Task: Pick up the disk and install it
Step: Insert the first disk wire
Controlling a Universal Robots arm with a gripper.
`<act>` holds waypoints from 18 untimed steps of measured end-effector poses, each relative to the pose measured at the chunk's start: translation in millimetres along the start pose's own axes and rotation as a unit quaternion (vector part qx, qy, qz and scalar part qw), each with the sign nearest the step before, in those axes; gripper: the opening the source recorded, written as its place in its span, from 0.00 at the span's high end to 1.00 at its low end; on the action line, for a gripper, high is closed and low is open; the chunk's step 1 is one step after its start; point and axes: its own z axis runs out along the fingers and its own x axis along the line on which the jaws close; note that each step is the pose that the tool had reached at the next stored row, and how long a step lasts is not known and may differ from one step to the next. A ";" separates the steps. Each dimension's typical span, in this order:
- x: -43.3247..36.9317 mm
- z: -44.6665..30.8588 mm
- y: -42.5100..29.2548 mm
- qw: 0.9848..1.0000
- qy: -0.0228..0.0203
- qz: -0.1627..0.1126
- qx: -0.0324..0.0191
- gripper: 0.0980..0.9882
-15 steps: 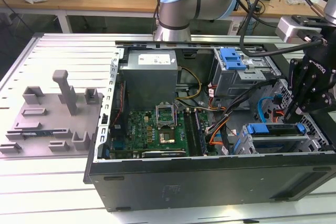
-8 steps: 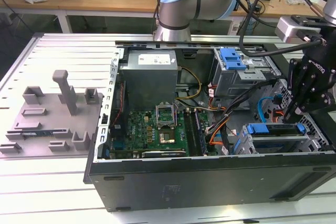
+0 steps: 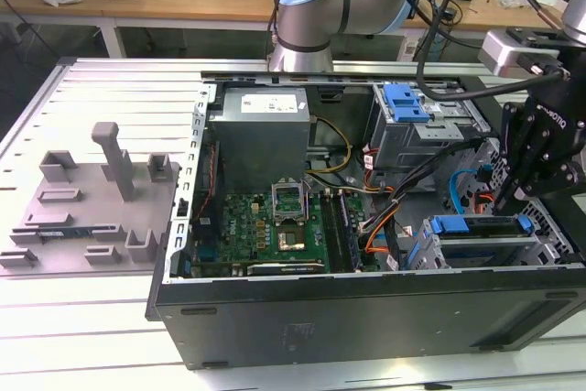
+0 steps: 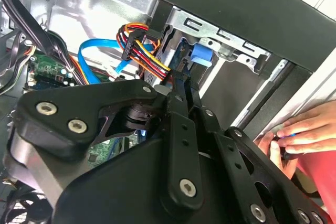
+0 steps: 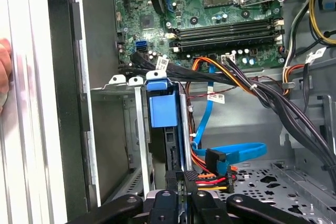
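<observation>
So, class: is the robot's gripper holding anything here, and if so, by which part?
The gripper is closed on the disk, gripping its end edge nearest the wrist, with the disk already sitting in its bay.

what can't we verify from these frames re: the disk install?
- Disk seating: in the exterior view the drive cage hides everything below its blue carrier's top edge.
- Gripper contact with the disk: in the first wrist view the bottom edge cuts off the fingers.
- Disk label: hidden in both wrist views; the gripper body blocks the second wrist view.
</observation>
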 end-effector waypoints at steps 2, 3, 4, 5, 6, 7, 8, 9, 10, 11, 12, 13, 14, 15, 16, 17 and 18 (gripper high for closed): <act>0.0 0.0 0.0 1.000 0.000 -0.005 0.001 0.93; 0.0 0.0 0.0 1.000 0.000 -0.005 0.001 0.93; -0.1 0.2 0.0 1.000 0.000 -0.005 0.001 0.93; -0.1 0.2 0.0 1.000 0.000 -0.005 0.001 0.93; 0.0 0.2 0.0 1.000 0.000 -0.005 0.001 0.93; 0.0 0.2 0.0 1.000 0.000 -0.005 0.001 0.93; 0.0 0.3 0.0 1.000 0.000 -0.005 0.001 0.93; -0.1 0.4 0.0 1.000 0.000 -0.005 0.001 0.93; -0.1 0.5 0.0 1.000 0.000 -0.005 0.001 0.93; -0.1 0.7 0.0 1.000 0.000 -0.005 0.001 0.93; -0.2 1.0 0.0 1.000 0.000 -0.005 0.001 0.93; -0.2 1.3 0.0 1.000 0.000 -0.005 0.001 0.93; -0.2 1.4 0.0 1.000 0.000 -0.005 0.001 0.93; -0.2 1.6 0.0 1.000 0.000 -0.005 0.001 0.93; -0.3 1.8 0.0 1.000 0.000 -0.005 0.001 0.93; -0.3 1.9 0.0 1.000 0.000 -0.005 0.001 0.93; -0.3 2.1 0.0 1.000 0.000 -0.005 0.001 0.93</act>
